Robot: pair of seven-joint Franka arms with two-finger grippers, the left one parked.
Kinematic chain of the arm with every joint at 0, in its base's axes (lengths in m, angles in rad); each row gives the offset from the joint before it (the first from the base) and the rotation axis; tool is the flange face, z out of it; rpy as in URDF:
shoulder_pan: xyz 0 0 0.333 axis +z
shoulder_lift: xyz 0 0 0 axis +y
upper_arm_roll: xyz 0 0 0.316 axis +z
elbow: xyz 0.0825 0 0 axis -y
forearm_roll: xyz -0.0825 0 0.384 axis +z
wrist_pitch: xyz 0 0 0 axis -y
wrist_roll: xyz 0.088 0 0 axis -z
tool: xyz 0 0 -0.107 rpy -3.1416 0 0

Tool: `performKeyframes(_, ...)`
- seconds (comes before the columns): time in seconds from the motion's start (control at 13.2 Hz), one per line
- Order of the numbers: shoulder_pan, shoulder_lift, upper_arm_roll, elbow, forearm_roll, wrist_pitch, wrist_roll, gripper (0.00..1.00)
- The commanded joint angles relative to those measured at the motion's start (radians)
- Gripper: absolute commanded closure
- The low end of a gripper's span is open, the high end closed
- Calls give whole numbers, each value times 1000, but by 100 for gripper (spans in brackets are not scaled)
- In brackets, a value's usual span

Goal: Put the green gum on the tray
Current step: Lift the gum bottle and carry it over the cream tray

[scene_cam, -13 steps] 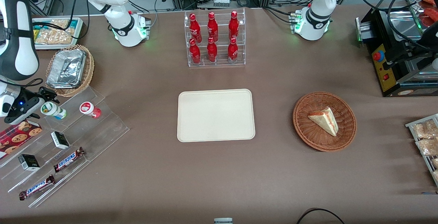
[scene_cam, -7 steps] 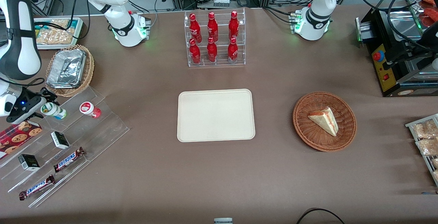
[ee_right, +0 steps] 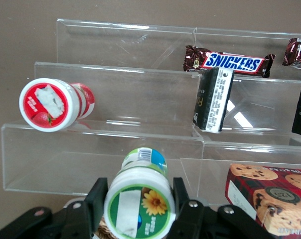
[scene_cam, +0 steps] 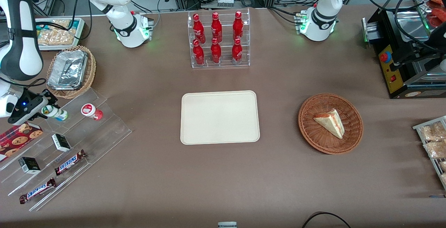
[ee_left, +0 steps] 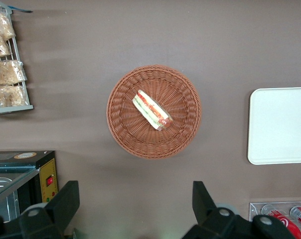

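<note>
The green gum [ee_right: 140,199] lies on its side on the top step of the clear acrylic display stand [scene_cam: 66,141], lid toward the wrist camera, at the working arm's end of the desk [scene_cam: 156,186]. It sits between the two fingers of the pincer [ee_right: 138,206], which flank its lid closely; whether the pads already press on it cannot be told, so the grip is unconfirmed.

The round bottle could roll or twist out if the fingers catch only the lid's edge. A careless lift might also knock the red-lidded gum [ee_right: 53,104] just beside it, or scrape the stand's lip. The tray [scene_cam: 220,117] is well apart, mid-desk, so a weak hold risks a drop on the way.
</note>
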Motion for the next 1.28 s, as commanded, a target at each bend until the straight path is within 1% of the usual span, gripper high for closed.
performKeyframes(0.0,-6,-15,15,37,-23,-16,-2,100)
performKeyframes(0.23,34,-4,17,143,-21,-118,15,100)
performKeyframes(0.3,55,-3,17,161,-23,-147,59,100)
performKeyframes(0.45,100,-1,17,164,-21,-158,150,100)
performKeyframes(0.68,184,-1,17,170,-21,-187,323,100)
performKeyframes(0.83,251,0,17,172,-9,-219,476,100)
performKeyframes(1.06,362,18,18,172,-5,-242,703,100)
performKeyframes(1.21,457,28,17,172,-5,-242,861,100)
